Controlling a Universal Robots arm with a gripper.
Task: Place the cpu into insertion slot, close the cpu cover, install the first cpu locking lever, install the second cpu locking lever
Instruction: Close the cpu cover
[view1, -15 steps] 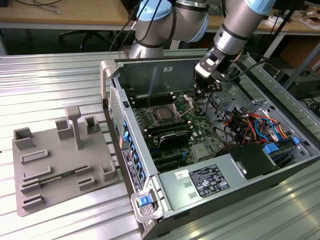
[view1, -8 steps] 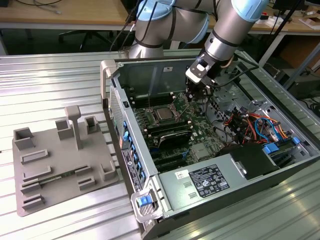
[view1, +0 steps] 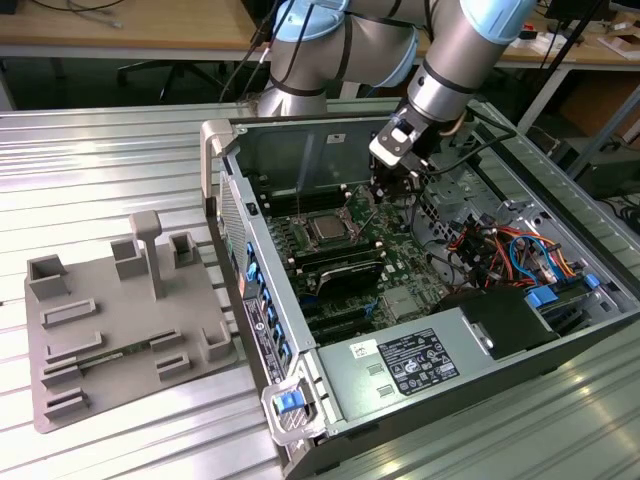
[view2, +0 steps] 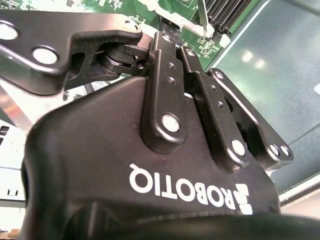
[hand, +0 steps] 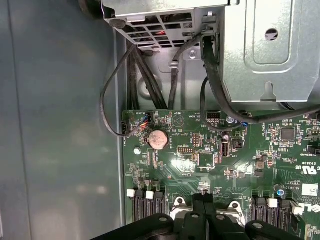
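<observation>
In the exterior view the cpu (view1: 328, 230) lies with its silver top up in the insertion slot (view1: 341, 243) on the green board inside the open computer case. The cpu cover (view1: 311, 226) looks like a silver frame lying flat around the chip. A thin metal lever (view1: 366, 214) stands up at the socket's edge on the exterior view's right. My gripper (view1: 384, 191) hangs just above and beside that lever. Its black fingers (hand: 203, 202) are pressed together in both wrist views, over the socket's silver rim (hand: 178, 203). A thin silver rod (view2: 202, 14) passes close to the fingertips (view2: 167, 36); contact cannot be told.
A grey moulded fixture tray (view1: 120, 320) lies on the ribbed table at the exterior view's left. Inside the case are black memory slots (view1: 340, 266), a labelled power supply (view1: 410, 360) and coloured cables (view1: 505, 250). Black cables (hand: 212, 75) and a coin battery (hand: 157, 139) lie beyond the fingers.
</observation>
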